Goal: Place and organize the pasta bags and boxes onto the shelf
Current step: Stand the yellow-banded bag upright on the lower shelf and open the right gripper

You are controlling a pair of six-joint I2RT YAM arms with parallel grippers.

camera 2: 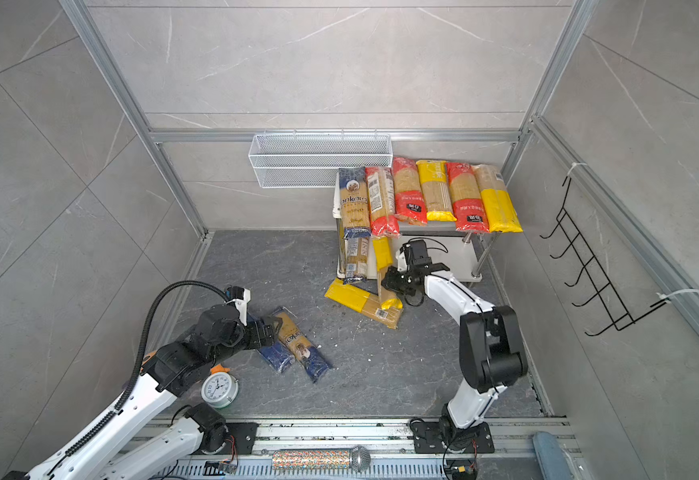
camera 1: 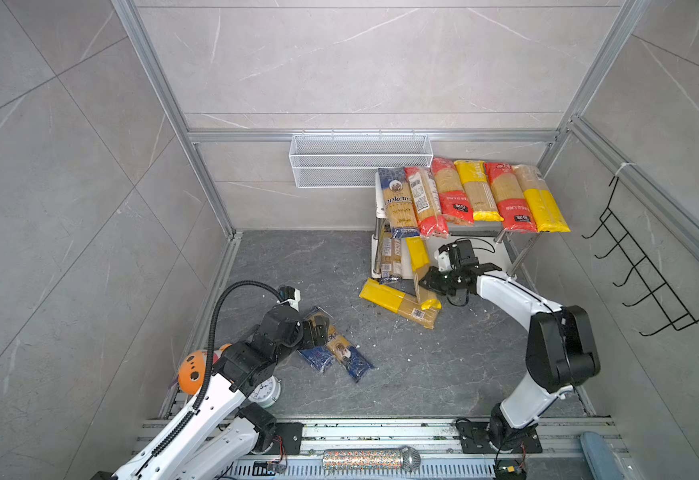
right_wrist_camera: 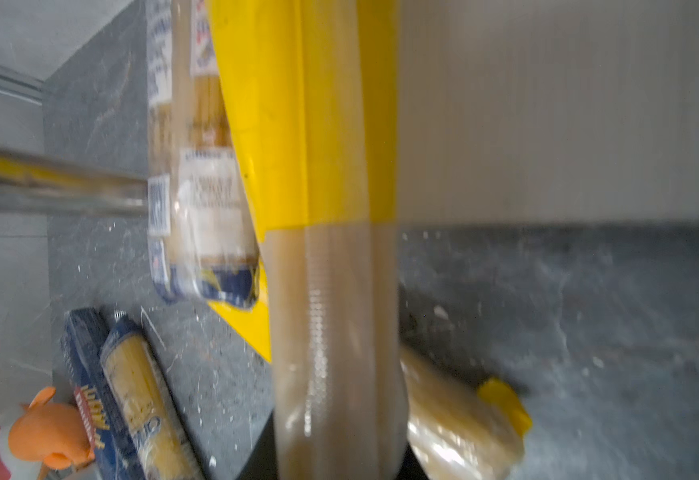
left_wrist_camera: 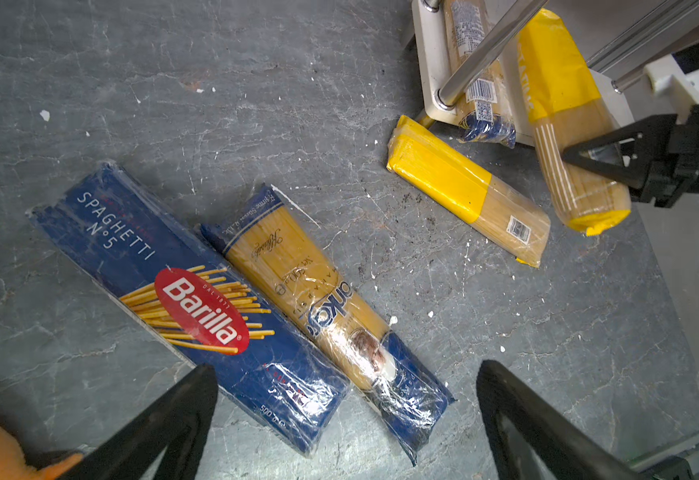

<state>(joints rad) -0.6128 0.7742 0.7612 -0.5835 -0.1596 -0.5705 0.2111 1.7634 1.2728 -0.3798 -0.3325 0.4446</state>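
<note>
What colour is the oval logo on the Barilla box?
The logo is red with white lettering, on a dark blue box; clearest in the left wrist view.

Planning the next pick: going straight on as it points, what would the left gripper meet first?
The left gripper would probably meet the clear, dark-blue-ended spaghetti bag beside the dark blue Barilla box; depth is unclear.

My right wrist view is smeared. The yellow-ended bag (right_wrist_camera: pixel 331 332) hides the fingertips of my right gripper (camera 1: pixel 427 284) there.

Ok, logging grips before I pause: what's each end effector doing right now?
Left end effector: open, holding nothing.
Right end effector: shut on the yellow-ended spaghetti pack.
</note>
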